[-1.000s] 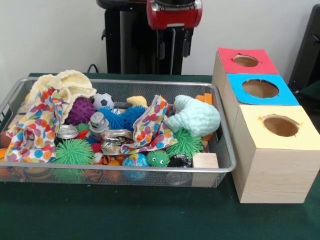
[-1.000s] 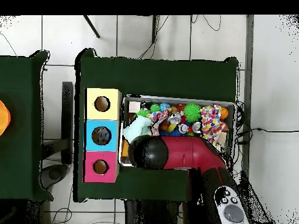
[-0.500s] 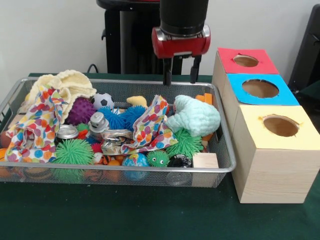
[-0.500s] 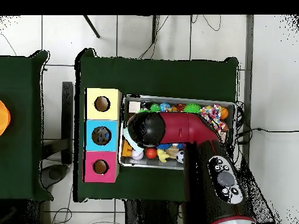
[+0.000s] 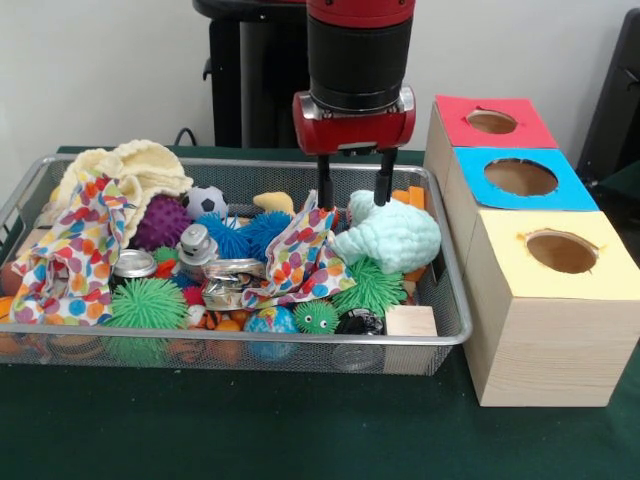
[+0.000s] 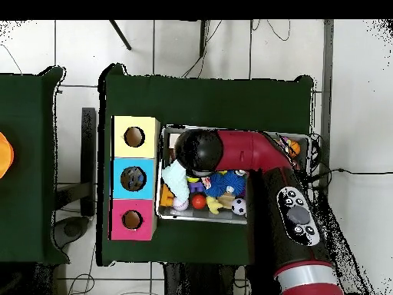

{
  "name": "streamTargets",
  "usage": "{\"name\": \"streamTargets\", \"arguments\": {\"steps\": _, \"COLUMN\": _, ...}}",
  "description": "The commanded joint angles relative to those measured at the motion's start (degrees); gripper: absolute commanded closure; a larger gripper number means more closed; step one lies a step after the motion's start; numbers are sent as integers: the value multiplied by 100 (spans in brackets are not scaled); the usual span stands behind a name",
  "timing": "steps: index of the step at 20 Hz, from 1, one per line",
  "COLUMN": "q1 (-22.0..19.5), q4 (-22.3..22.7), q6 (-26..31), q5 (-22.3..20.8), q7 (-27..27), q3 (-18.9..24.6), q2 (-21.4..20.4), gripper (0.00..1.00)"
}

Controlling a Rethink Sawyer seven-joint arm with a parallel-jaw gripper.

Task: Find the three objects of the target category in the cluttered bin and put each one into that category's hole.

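1. We see the gripper (image 5: 354, 196) above the wire-mesh bin (image 5: 452, 300), its two thin black fingers (image 5: 325, 197) spread apart and holding nothing.
2. One finger stands at the top fold of a polka-dot cloth (image 5: 297, 258); the other is at the upper edge of a fluffy mint cloth (image 5: 392, 237).
3. We cannot tell which category is the target; the soft cloths lie among spiky green balls (image 5: 148, 303), a blue spiky ball (image 5: 238, 236), a purple knobbly ball (image 5: 162, 222), a small football (image 5: 206, 202), crushed metal cans (image 5: 228, 281) and a wooden block (image 5: 411, 322).
4. A cream knitted cloth (image 5: 130, 165) is heaped at the bin's far left corner.
5. Beside the bin, three wooden boxes carry round holes in red (image 5: 492, 122), blue (image 5: 520, 177) and yellow (image 5: 561, 251) tops.
6. From overhead, the red arm (image 6: 253, 150) covers much of the bin.
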Motion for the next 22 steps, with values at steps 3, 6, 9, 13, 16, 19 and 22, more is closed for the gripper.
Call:
{"name": "streamTargets", "arguments": {"steps": 3, "q1": -177, "q4": -666, "q6": 958, "q5": -150, "q7": -723, "q3": 407, "q2": 202, "gripper": 0}}
{"name": "streamTargets", "arguments": {"steps": 6, "q1": -216, "q4": -660, "q6": 992, "q5": -147, "q7": -743, "q3": 419, "q2": 179, "gripper": 0}}
{"name": "streamTargets", "arguments": {"steps": 9, "q1": -233, "q4": -677, "q6": 913, "q5": -183, "q7": -744, "q3": 433, "q2": 268, "gripper": 0}}
{"name": "streamTargets", "arguments": {"steps": 13, "q1": -298, "q4": -593, "q6": 790, "q5": -227, "q7": -778, "q3": 448, "q2": 313, "gripper": 0}}
{"name": "streamTargets", "arguments": {"steps": 16, "q1": -367, "q4": -345, "q6": 486, "q5": -312, "q7": -748, "q3": 443, "q2": 365, "gripper": 0}}
{"name": "streamTargets", "arguments": {"steps": 19, "q1": -430, "q4": -266, "q6": 208, "q5": -428, "q7": -744, "q3": 457, "q2": 496, "gripper": 0}}
{"name": "streamTargets", "arguments": {"steps": 22, "q1": -495, "q4": -228, "q6": 77, "q5": -540, "q7": -747, "q3": 448, "q2": 608, "gripper": 0}}
